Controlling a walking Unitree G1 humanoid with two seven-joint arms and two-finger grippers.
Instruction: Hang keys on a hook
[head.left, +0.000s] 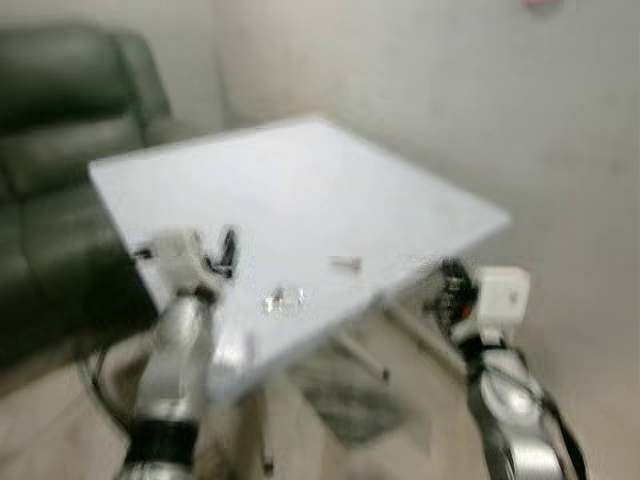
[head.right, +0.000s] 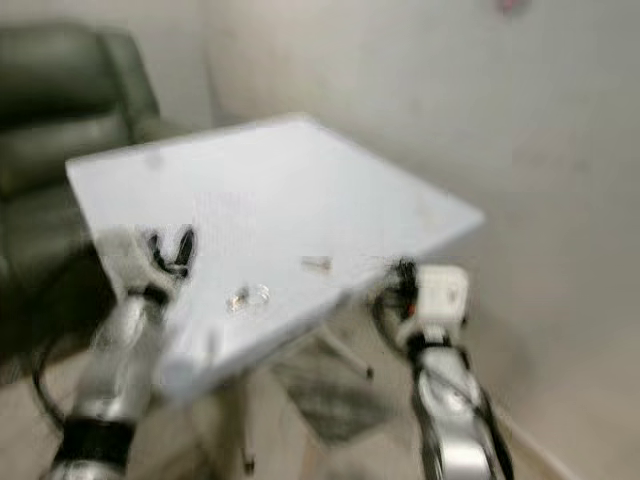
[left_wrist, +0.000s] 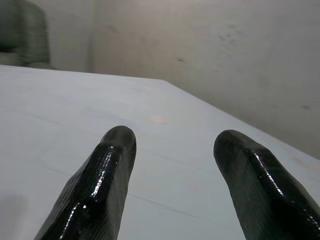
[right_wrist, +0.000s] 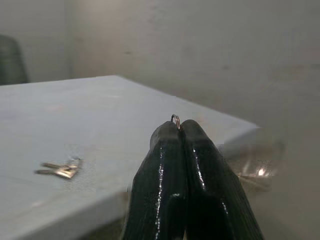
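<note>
The head views are blurred. A white tabletop (head.left: 300, 190) stands by a pale wall, with a dark green armchair (head.left: 60, 120) behind it. The left end effector (left_wrist: 170, 150) rests over the near left part of the tabletop with its two black fingers (left_wrist: 107, 170) spread apart and nothing between them. The right end effector (right_wrist: 180, 130) hangs beside the tabletop's near right edge, its fingers pressed together on a small metal ring (right_wrist: 175, 119) that peeks out at the tips. A set of keys (right_wrist: 62, 169) lies flat on the tabletop near that edge, and another small shiny object (head.left: 284, 299), too blurred to identify, lies nearer the left arm.
</note>
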